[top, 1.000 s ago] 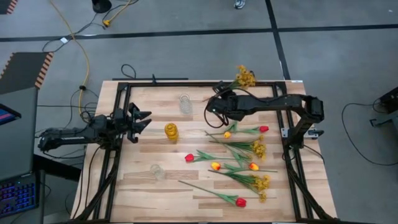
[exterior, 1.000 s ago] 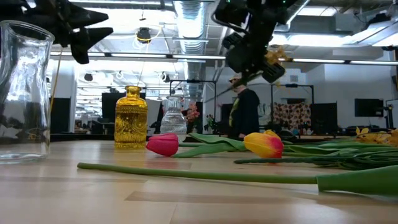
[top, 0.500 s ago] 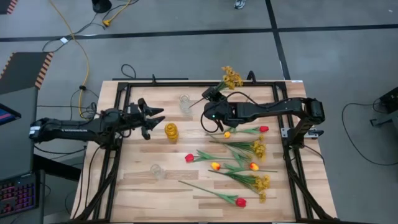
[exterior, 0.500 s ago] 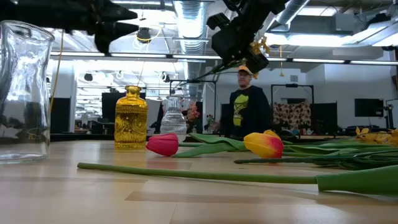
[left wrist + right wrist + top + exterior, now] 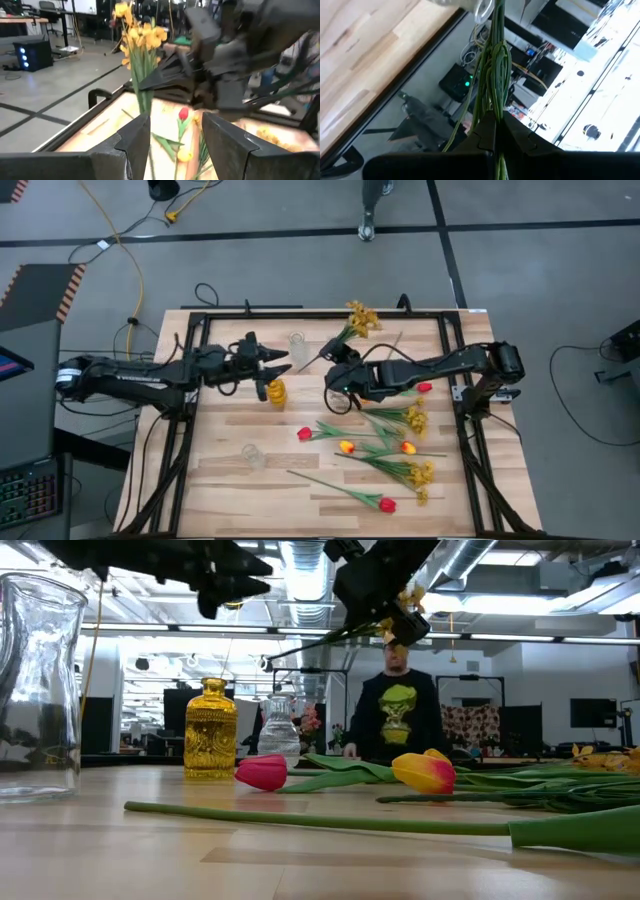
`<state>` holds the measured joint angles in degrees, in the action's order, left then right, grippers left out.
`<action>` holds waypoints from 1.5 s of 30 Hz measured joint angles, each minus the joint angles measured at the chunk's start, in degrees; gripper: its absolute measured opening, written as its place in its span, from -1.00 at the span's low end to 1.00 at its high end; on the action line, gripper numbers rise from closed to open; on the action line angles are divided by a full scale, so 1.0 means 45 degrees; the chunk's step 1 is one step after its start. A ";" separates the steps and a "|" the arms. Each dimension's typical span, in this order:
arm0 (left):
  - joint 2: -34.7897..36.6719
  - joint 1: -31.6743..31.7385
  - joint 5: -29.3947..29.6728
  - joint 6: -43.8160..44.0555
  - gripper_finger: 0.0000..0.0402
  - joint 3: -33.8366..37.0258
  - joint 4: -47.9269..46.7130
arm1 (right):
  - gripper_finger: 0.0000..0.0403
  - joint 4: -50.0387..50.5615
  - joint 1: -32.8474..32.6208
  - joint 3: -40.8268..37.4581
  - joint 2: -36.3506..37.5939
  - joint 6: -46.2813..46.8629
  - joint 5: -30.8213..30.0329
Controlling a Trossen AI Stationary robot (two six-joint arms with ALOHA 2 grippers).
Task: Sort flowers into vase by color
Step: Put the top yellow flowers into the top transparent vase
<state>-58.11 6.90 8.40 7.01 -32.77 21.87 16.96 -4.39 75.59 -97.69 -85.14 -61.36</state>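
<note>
A bushy yellow spray (image 5: 360, 315) is in the air over the table's far middle, with my right gripper (image 5: 333, 353) shut on its green stems. My left gripper (image 5: 281, 365) hovers open above the yellow vase (image 5: 275, 391), level, its fingers pointing at the spray's stem end (image 5: 302, 366). In the left wrist view the spray (image 5: 137, 37) stands just beyond the open fingers. One clear vase (image 5: 297, 345) stands at the far middle, another (image 5: 253, 455) at the near left. Red tulips (image 5: 305, 434) and yellow-orange tulips (image 5: 346, 447) lie on the table. My right gripper pinches the spray's bundle of green stems (image 5: 495, 102) between its two fingers, about midway along. The fingers come from the table's right and lie across the stems. The spray is lifted clear and lies nearly level, blossoms (image 5: 405, 615) toward the far edge, stem end toward my left gripper.
More sprays (image 5: 415, 418) and tulips (image 5: 387, 504) lie flat across the table's right half. A black frame (image 5: 190, 380) runs round the table's sides. A person (image 5: 398, 710) stands beyond the far edge.
My left gripper has reached toward the table's right edge and risen, coming over the yellow vase, still open. My right gripper has swung toward the left edge with the spray, whose blossoms have moved left with it, clear of the table.
</note>
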 joint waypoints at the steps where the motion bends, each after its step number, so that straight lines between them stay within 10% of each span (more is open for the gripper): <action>1: -0.0235 0.0000 0.0001 -0.0076 -0.17 -0.0068 -0.0052 | -0.80 0.0003 -0.0109 0.0000 0.0000 0.0000 -0.0001; 36: -0.5972 0.0272 0.0670 -0.0978 -0.18 -0.3464 -0.0202 | -0.77 -0.0312 -0.0780 0.0000 0.0000 0.0039 0.0005; 45: -0.5969 0.0272 0.0638 -0.0965 -0.67 -0.3464 -0.0214 | -0.77 -0.0318 -0.0776 0.0000 0.0000 0.0039 0.0005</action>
<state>-84.97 8.12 11.28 2.67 -48.36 20.91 15.53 -7.88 75.59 -97.69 -84.97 -61.34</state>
